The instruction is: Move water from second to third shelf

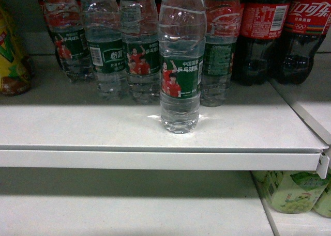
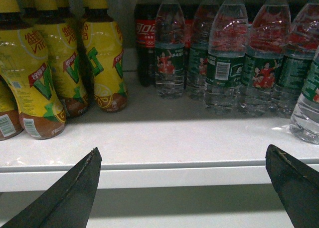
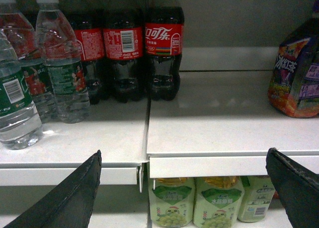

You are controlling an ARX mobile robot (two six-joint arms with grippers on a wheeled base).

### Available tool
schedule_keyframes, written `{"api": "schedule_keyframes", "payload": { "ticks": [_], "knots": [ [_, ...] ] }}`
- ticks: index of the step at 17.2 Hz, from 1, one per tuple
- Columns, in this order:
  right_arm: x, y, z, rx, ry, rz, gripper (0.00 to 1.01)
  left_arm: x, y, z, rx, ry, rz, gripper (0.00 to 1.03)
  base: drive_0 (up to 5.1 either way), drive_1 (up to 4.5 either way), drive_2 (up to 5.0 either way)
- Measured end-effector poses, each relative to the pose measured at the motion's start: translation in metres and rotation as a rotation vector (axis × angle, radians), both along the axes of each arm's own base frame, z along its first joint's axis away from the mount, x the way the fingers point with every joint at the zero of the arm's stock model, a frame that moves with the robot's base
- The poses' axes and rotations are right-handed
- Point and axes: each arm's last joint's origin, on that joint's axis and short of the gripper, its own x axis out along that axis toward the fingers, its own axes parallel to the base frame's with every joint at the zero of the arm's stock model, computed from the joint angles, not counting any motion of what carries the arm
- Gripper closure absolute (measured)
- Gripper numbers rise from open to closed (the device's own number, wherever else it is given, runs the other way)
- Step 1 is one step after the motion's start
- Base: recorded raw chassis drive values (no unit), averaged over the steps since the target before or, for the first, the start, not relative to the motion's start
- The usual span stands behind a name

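One water bottle (image 1: 180, 71) stands forward of its row in our head view, alone near the front edge of the upper white shelf (image 1: 155, 143), with more water bottles (image 1: 121, 45) and dark cola bottles (image 1: 287, 34) lined up toward the back. Neither of our arms shows here, so we judge the task to be at its start: the bottle is not yet gripped, and the bare shelf below (image 1: 129, 210) looks like the place it must go.

Our left wrist view shows the left gripper (image 2: 182, 188) with its two dark fingers spread wide and nothing between them, hovering in front of the shelf edge. Yellow tea bottles (image 2: 99, 53) crowd the left end; the forward bottle only peeks in at the right border (image 2: 306, 108).

Our right wrist view shows the right gripper (image 3: 182, 188) just as wide and holding nothing. The forward bottle (image 3: 15, 103) sits at the left, near the front edge, and green drink bottles (image 3: 172, 203) fill the level beneath.

Next we would need one arm to centre on that bottle's body, reach in level without nudging the row behind, close, then lower it.
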Motion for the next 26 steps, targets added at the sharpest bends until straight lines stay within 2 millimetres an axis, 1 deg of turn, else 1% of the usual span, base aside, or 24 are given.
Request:
{"api": "schedule_keyframes", "payload": {
  "ticks": [20, 21, 23, 24, 25, 26],
  "knots": [
    [0.0, 0.0, 0.0, 0.0, 0.0, 0.0, 0.03, 0.0, 0.0, 0.0, 0.0, 0.0, 0.0, 0.05, 0.0, 0.0, 0.0],
    [0.0, -0.001, -0.002, 0.038, 0.068, 0.055, 0.03, 0.0, 0.0, 0.0, 0.0, 0.0, 0.001, 0.05, 0.0, 0.0, 0.0],
    [0.005, -0.003, -0.002, 0.081, 0.104, 0.091, 0.03, 0.0, 0.0, 0.0, 0.0, -0.001, -0.002, 0.05, 0.0, 0.0, 0.0],
    [0.01, -0.004, 0.003, 0.12, 0.116, 0.112, 0.03, 0.0, 0.0, 0.0, 0.0, 0.0, 0.002, 0.05, 0.0, 0.0, 0.0],
    [0.015, -0.003, 0.013, 0.129, 0.1, 0.153, 0.03, 0.0, 0.0, 0.0, 0.0, 0.0, 0.0, 0.05, 0.0, 0.0, 0.0],
    [0.021, -0.002, 0.029, 0.124, 0.056, 0.18, 0.03, 0.0, 0.0, 0.0, 0.0, 0.0, 0.0, 0.05, 0.0, 0.0, 0.0]
  ]
}}
